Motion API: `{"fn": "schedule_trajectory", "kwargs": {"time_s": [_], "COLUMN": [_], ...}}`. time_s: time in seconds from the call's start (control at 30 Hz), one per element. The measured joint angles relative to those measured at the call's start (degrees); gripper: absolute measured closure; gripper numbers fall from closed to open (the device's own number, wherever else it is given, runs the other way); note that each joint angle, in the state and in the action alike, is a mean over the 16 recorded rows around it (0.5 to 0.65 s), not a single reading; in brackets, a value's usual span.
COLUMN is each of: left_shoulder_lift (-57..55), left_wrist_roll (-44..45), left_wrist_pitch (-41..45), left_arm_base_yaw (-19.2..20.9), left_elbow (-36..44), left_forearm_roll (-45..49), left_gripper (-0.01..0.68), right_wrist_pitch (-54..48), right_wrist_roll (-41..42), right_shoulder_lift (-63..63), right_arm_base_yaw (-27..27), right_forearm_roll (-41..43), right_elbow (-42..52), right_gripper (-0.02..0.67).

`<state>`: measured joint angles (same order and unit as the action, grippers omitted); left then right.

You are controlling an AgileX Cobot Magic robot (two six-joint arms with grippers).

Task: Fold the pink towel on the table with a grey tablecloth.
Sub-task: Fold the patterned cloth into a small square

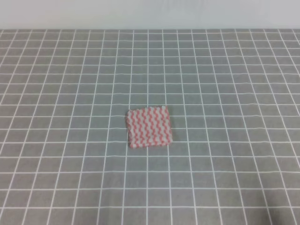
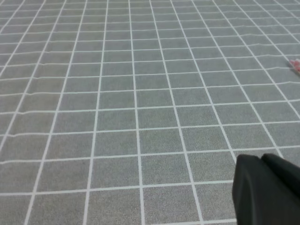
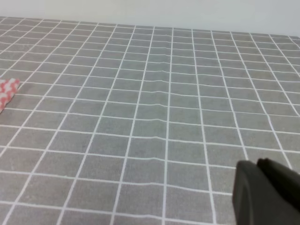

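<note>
Lies flat near the middle of the table with a grey tablecloth (image 1: 56, 70): the pink towel (image 1: 148, 127), a bit toward the front edge. Shows no arms from up high. Peeks in at each wrist view's bottom right corner: left gripper (image 2: 267, 190), right gripper (image 3: 265, 192), maybe just dark casing. Cannot tell fingers apart or together.

pink towel (image 1: 149, 127), pink/white zigzag, flat, slightly rotated, approx centre of grey grid tablecloth (image 1: 234, 84)
</note>
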<state>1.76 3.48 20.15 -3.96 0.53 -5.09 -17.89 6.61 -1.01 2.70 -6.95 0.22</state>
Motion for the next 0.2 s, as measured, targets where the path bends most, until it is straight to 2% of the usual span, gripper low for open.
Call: {"fn": "schedule_trajectory", "kwargs": {"time_s": [0.2], "left_shoulder_lift": [0.06], "left_wrist_roll": [0.03], "left_wrist_pitch": [0.0], "left_arm_base_yaw": [0.0], "left_elbow": [0.02], "left_forearm_roll": [0.0], "left_gripper": [0.675], "right_wrist_pitch": [0.0], "right_wrist_roll": [0.0], "right_shoulder_lift": [-0.04], "right_arm_base_yaw": [0.0], "right_forearm_roll": [0.0], "right_elbow": [0.0], "right_gripper": [0.665]}}
